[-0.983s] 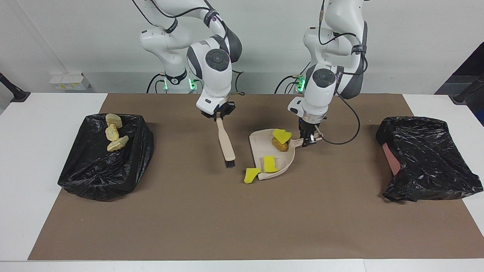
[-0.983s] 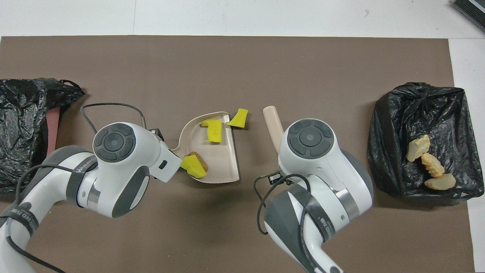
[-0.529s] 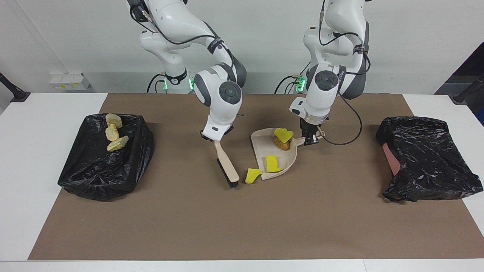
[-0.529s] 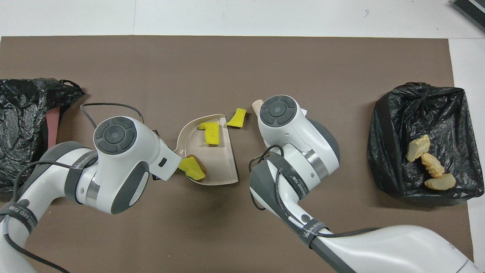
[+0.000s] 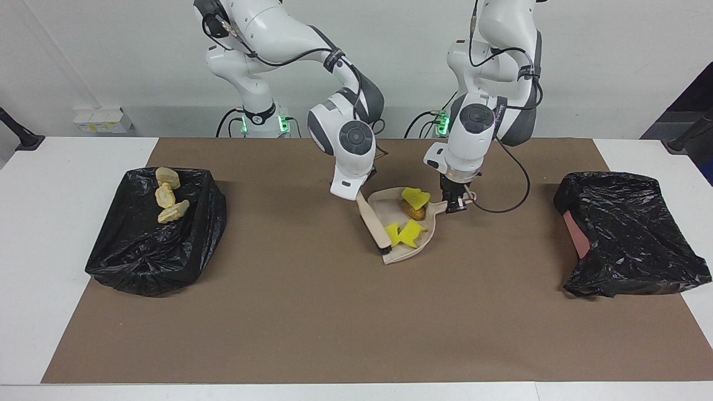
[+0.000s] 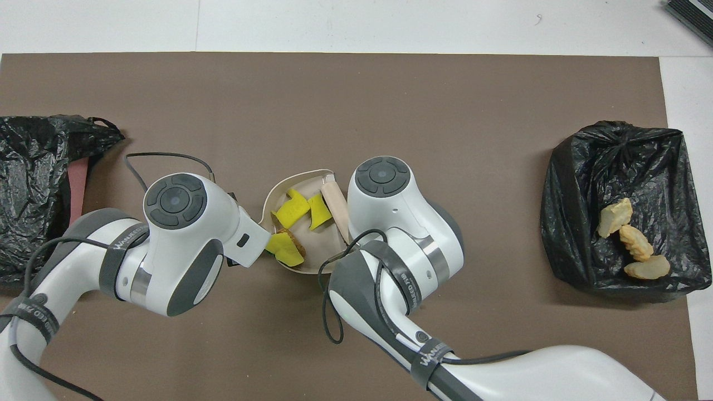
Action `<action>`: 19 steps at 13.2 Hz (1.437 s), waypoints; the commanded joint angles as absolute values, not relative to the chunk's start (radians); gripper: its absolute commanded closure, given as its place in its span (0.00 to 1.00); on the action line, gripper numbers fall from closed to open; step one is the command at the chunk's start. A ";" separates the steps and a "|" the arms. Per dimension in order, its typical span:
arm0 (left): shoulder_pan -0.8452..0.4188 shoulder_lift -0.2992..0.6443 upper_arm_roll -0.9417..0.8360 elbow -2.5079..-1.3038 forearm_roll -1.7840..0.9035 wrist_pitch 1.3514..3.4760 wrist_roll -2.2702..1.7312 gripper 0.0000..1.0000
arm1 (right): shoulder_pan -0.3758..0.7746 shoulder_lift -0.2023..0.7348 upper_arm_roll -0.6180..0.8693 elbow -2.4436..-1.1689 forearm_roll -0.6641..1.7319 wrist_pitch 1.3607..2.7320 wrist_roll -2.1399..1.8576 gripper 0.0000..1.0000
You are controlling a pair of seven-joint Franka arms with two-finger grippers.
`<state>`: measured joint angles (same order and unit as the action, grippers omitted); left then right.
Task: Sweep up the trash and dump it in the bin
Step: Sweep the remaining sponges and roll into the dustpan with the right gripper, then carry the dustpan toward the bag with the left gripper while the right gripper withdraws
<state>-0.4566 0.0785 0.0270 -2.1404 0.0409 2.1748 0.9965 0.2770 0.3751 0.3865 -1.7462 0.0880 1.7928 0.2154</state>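
Three yellow wedges point(image 5: 405, 234) and a brown lump point(image 5: 414, 211) are sitting in the dustpan point(image 5: 402, 255) mid-bench; three croissants point(image 5: 167, 195) are lying in the bin point(image 5: 139, 262) at nine o'clock in the facing view. Left gripper point(image 5: 455, 205) jaws are gripping the dustpan handle; right gripper point(image 5: 361, 196) jaws are clamping the brush point(image 5: 372, 225) across the pan's mouth

My left gripper point(image 5: 455, 207) points straight down from a bent wrist, fingertips clamped on the dustpan handle low over the middle of the table. My right arm reaches in beside it, wrist tilted, and its gripper point(image 5: 361, 196) is clamped on the brush.
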 commanded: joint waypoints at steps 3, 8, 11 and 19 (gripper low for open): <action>-0.428 0.078 0.031 -2.145 0.040 2.212 1.083 1.00 | 0.261 0.264 0.391 -1.790 0.114 1.776 0.428 1.00; -0.332 0.080 0.031 -2.079 -0.018 2.174 1.196 1.00 | 0.189 0.117 0.391 -1.792 0.115 1.688 0.541 1.00; -0.283 0.127 0.035 -1.913 -0.018 2.016 1.261 1.00 | 0.216 0.066 0.394 -1.856 0.179 1.681 0.630 1.00; -0.033 0.147 0.035 -1.709 -0.037 1.870 1.486 1.00 | 0.386 -0.123 0.394 -2.272 0.308 1.953 0.606 1.00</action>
<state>-0.1035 0.1216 0.0442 -1.7818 -0.0106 1.9193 1.4020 0.3766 -0.0604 0.3949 -2.1842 0.2687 1.8866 0.6139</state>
